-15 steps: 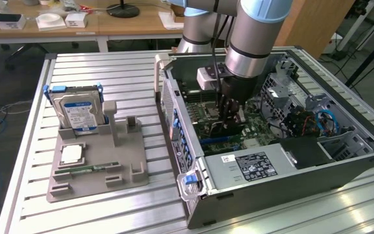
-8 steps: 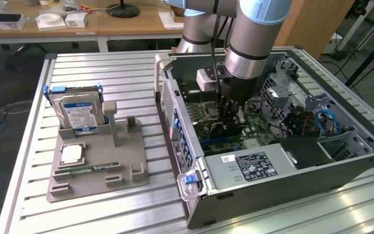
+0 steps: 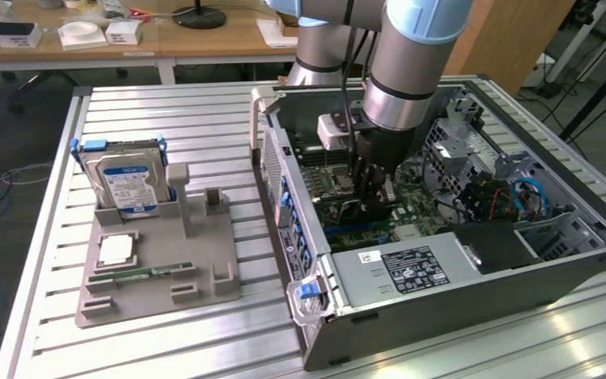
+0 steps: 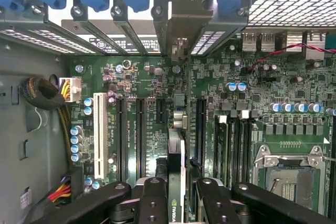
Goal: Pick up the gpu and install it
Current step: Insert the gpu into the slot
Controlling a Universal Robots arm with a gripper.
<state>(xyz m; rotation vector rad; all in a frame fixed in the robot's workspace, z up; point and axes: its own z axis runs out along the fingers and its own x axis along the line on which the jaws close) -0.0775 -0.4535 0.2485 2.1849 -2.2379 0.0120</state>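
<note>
Gripper (image 4: 176,184) holds gpu (image 4: 176,169) inside case (image 3: 440,316) on slatted table (image 3: 155,347); desks (image 3: 230,35) behind.

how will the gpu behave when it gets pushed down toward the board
The gpu looks like a thin, rigid card, so it is probably stiff, not floppy. Held on edge in the gripper, it may tilt if pressed off-centre. Its slim edge and the motherboard beneath look fragile under hard pushes.

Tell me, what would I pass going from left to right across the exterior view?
First the hard drive → blue latches → gripper, shut on the gpu → blue cables.
</note>
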